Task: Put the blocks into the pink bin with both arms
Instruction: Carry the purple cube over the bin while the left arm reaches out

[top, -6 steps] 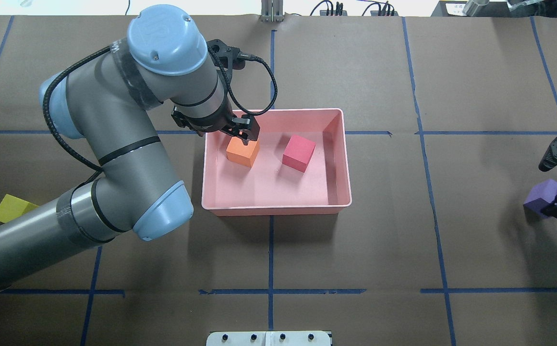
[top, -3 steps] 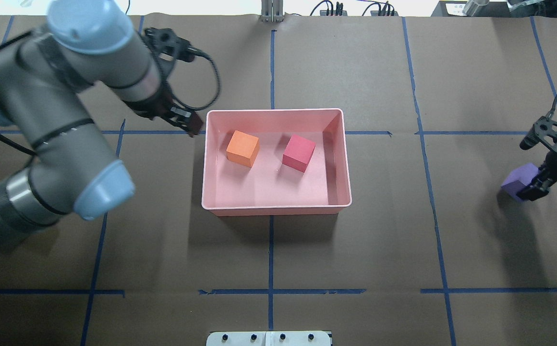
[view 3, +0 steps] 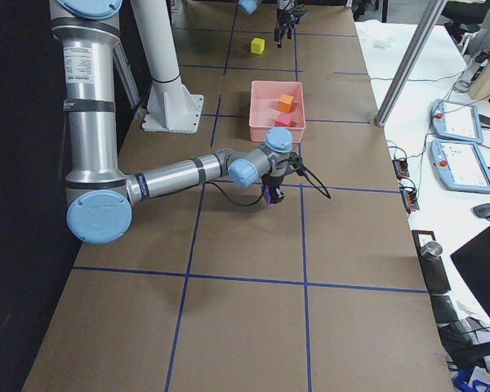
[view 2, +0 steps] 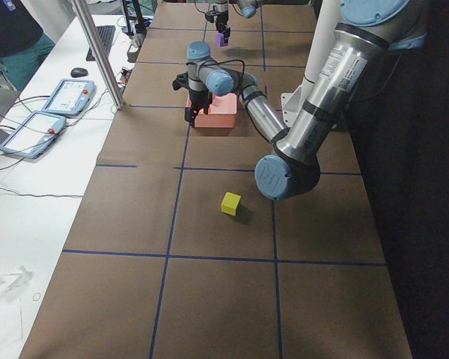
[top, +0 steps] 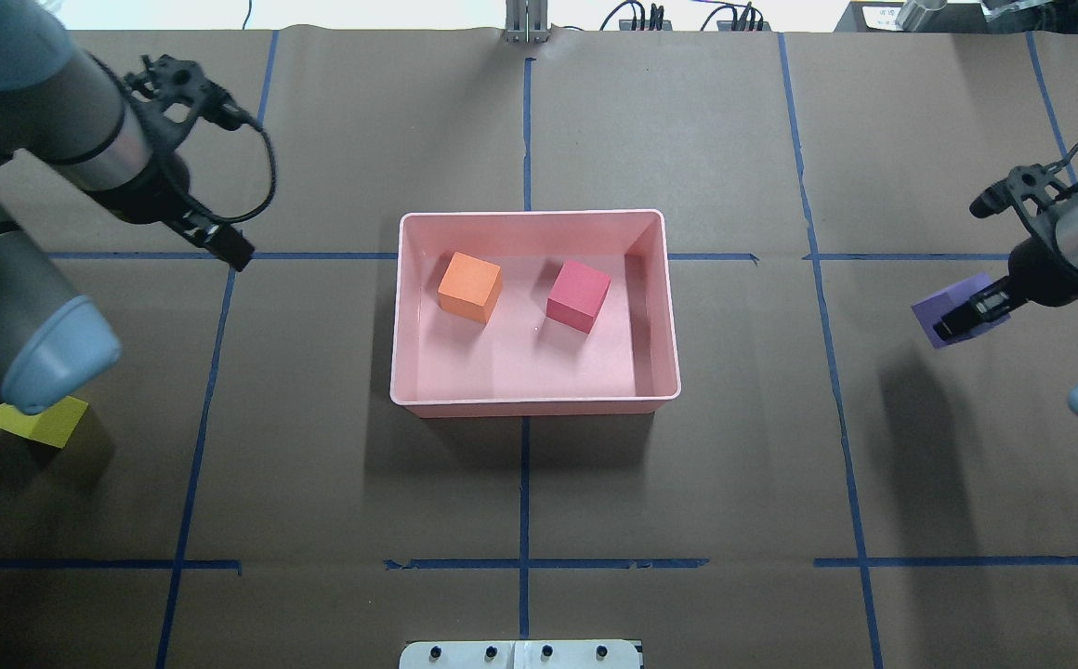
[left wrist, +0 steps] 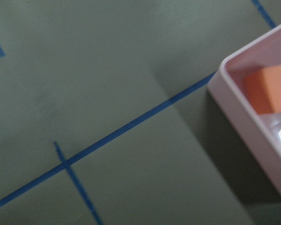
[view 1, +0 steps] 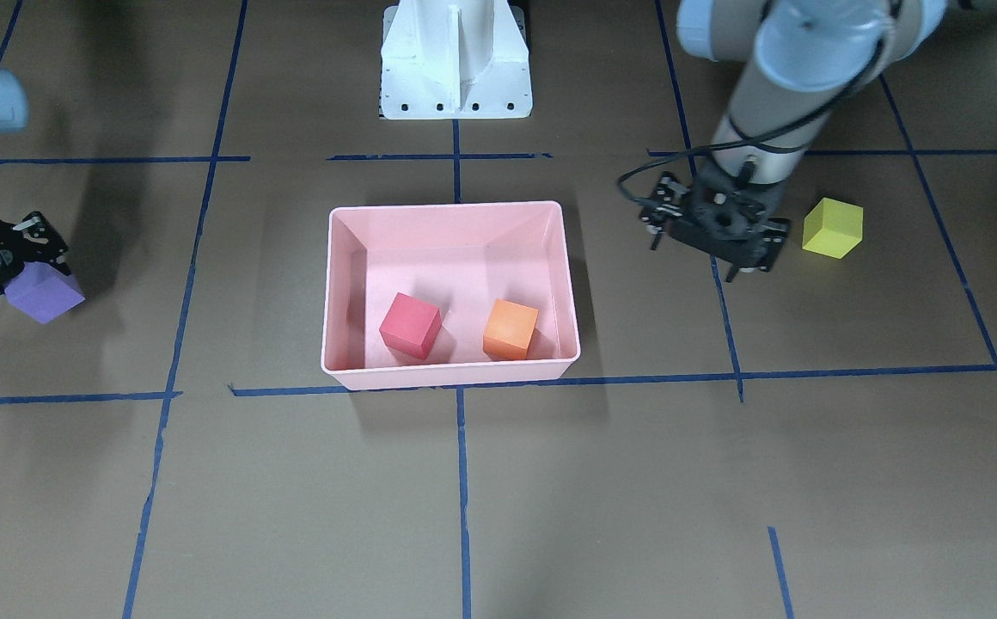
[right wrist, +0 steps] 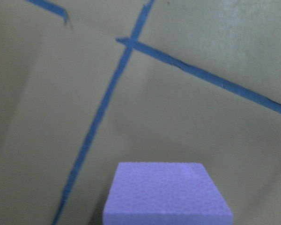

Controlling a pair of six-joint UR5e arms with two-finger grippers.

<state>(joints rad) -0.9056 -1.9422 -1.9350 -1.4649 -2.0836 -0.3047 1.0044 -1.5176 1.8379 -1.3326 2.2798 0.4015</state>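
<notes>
The pink bin (top: 535,406) sits mid-table and holds the orange block (top: 470,286) and the red-pink block (top: 578,295). My left gripper (top: 228,246) hovers left of the bin, empty, and looks open. Its wrist view shows the bin's corner (left wrist: 234,98) and the orange block (left wrist: 271,86). The yellow-green block (view 1: 832,227) lies on the table beside the left arm, partly under its elbow in the overhead view (top: 37,420). My right gripper (top: 966,314) is shut on the purple block (top: 939,311), held above the table far right of the bin. The purple block also shows in the right wrist view (right wrist: 166,194).
The white pedestal base (view 1: 455,60) stands behind the bin on the robot's side. Blue tape lines cross the brown table cover. A metal post (view 2: 97,52) and tablets (view 2: 67,97) stand along the operators' edge.
My left gripper left the orange block in the bin and swung away to the left. My right gripper lifted the purple block and carried it toward the bin.
</notes>
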